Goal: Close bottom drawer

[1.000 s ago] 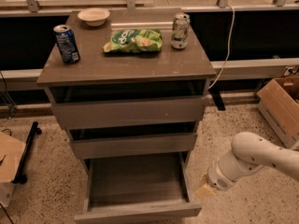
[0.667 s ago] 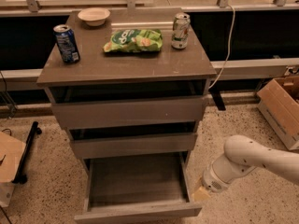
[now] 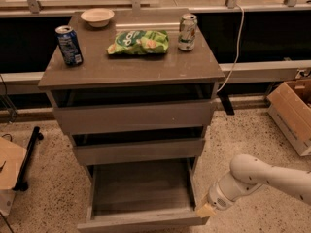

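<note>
The bottom drawer [image 3: 141,192] of the grey-brown cabinet stands pulled out wide, its bare grey floor showing and its flat front [image 3: 146,222] at the lower edge of the view. The two drawers above it, the top one [image 3: 133,116] and the middle one [image 3: 138,150], stick out only slightly. My white arm reaches in from the right, and my gripper [image 3: 205,210] sits low at the right end of the bottom drawer's front, touching or nearly touching it.
On the cabinet top [image 3: 131,67] stand a blue can [image 3: 69,44], a white bowl [image 3: 97,17], a green chip bag [image 3: 138,41] and a green-white can [image 3: 187,31]. A cardboard box [image 3: 294,113] is on the floor at right, another [image 3: 8,174] at left. A white cable [image 3: 237,42] hangs behind.
My arm has moved left and a little lower, bringing the gripper up to the right front corner of the bottom drawer. The drawer stays open about as far.
</note>
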`<state>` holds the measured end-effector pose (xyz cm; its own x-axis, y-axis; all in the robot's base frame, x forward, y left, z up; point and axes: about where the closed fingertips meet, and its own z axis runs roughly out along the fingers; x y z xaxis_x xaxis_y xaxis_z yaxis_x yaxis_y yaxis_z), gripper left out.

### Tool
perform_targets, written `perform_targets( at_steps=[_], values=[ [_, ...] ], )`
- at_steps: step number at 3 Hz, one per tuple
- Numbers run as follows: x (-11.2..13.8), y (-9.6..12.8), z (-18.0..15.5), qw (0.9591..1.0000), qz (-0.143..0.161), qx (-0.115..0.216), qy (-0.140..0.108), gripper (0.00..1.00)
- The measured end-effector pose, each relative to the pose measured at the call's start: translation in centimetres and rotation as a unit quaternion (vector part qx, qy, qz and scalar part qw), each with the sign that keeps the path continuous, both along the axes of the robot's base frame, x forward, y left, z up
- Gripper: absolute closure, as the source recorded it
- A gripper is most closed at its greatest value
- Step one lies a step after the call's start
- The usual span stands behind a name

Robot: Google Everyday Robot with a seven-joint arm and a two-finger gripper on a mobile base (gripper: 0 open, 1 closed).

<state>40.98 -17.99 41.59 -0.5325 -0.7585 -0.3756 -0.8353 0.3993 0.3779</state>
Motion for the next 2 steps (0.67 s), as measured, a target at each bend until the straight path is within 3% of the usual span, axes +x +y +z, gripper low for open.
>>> perform_targets(
  at_steps=[1, 2],
  values=[
    [-0.2, 0.2, -1.2, 0.9999, 0.007, -0.01, 0.011, 1.0],
    [-0.6, 0.1, -4.5, 0.9991, 0.012, -0.033, 0.026, 1.0]
  ],
)
